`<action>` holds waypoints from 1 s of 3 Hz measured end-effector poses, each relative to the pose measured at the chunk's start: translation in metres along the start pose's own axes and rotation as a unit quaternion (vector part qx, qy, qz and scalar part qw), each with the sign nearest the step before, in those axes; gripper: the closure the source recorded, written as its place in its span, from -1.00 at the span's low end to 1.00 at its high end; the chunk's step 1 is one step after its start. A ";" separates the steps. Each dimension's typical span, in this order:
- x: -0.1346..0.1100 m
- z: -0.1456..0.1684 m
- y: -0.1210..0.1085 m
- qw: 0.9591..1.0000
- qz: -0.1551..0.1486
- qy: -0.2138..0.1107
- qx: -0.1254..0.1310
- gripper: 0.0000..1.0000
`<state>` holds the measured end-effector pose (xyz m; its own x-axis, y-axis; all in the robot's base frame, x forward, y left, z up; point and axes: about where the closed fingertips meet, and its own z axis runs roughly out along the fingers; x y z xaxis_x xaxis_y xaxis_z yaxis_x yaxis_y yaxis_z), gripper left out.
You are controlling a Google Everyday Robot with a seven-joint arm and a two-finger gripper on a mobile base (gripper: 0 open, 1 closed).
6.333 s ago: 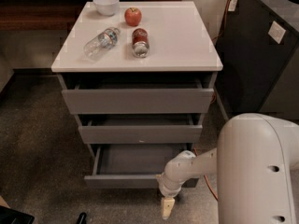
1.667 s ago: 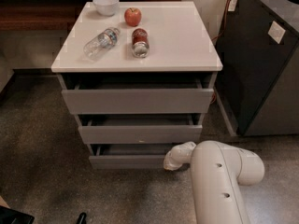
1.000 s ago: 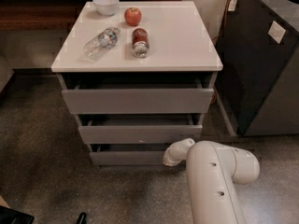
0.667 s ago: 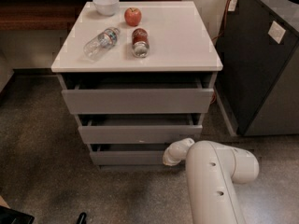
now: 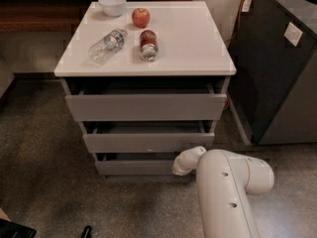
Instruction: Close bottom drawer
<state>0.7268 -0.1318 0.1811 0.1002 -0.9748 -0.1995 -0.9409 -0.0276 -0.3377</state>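
Note:
The bottom drawer (image 5: 134, 166) is the lowest and slimmest grey front of the white-topped cabinet (image 5: 198, 58). It sits nearly pushed in, with a thin dark gap above its front. My gripper (image 5: 181, 164) is at the end of the white arm (image 5: 225, 182), against the right end of that drawer front. Its tip is hidden behind the wrist. The middle drawer (image 5: 148, 142), with a tiny pale dot, and the top drawer (image 5: 146, 106) each stand slightly out.
On the cabinet top lie a white bowl (image 5: 112, 5), a red apple (image 5: 140, 17), a tipped can (image 5: 147, 45) and a clear bottle (image 5: 105, 45). A dark grey cabinet (image 5: 282, 68) stands close on the right. Speckled floor (image 5: 44, 182) lies in front.
The bottom drawer, pulled far out earlier, has slid in almost flush. My arm has reached forward with it and has barely moved in the last second.

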 end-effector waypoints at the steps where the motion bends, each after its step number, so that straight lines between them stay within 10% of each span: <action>1: -0.005 -0.003 -0.001 1.000 -0.005 -0.004 -0.002 0.97; 3: -0.011 -0.004 0.005 1.000 -0.005 -0.011 -0.012 -0.07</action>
<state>0.7193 -0.1219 0.1850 0.1174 -0.9691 -0.2169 -0.9471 -0.0435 -0.3181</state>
